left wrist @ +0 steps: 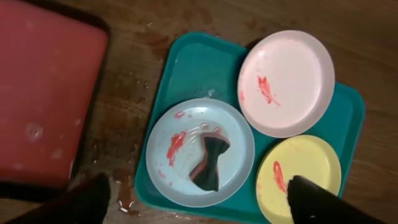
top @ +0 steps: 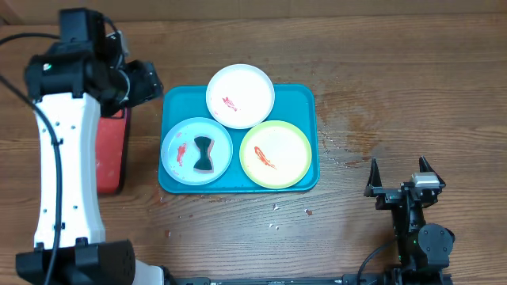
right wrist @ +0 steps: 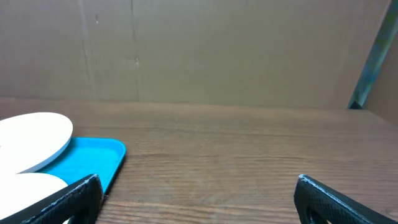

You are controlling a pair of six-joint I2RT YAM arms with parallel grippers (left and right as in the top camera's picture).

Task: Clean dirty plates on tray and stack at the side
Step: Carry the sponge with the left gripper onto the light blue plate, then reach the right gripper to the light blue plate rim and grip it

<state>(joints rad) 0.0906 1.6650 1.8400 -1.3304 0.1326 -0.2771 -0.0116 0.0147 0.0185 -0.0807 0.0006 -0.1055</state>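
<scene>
Robot test bench, wooden table [top: 396,79], brown cardboard backdrop [right wrist: 217,50], white cabled robot arm [top: 63,158]

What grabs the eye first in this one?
A teal tray mid-table carries three red-smeared plates: the white plate at its far edge, the light blue plate and yellow-green plate nearer. A dark bow-tie-shaped object lies on the light blue plate.

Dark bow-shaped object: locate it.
Overhead, the dark bow-shaped object lies on the round light blue plastic plate, on the teal rectangular plastic tray's left, beside the yellow-green plate.
</scene>
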